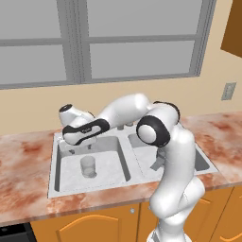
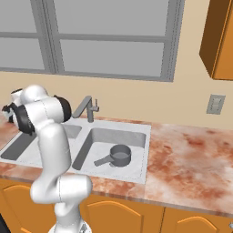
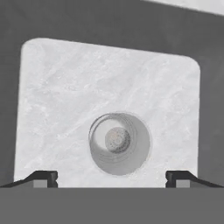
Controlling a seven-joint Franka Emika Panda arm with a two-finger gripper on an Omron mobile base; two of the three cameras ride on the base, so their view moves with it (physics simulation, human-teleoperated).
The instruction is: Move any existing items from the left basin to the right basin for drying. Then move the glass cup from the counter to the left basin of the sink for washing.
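Two dark fingertips (image 3: 43,178) of my gripper (image 3: 112,178) stand wide apart at the bottom of the hand view, holding nothing. Directly below them, the glass cup (image 3: 119,143) stands upright on the pale floor of the left basin (image 3: 57,100), its open mouth facing up at me, clear of both fingers. From the left base view, my hand hangs above that cup (image 1: 88,166) inside the sink (image 1: 94,189). Over in the right basin (image 2: 136,136), the small dark pot (image 2: 120,155) sits upright with its handle pointing left. Marbled counter (image 2: 191,154) surrounds the sink, with the faucet (image 2: 86,107) behind the divider.
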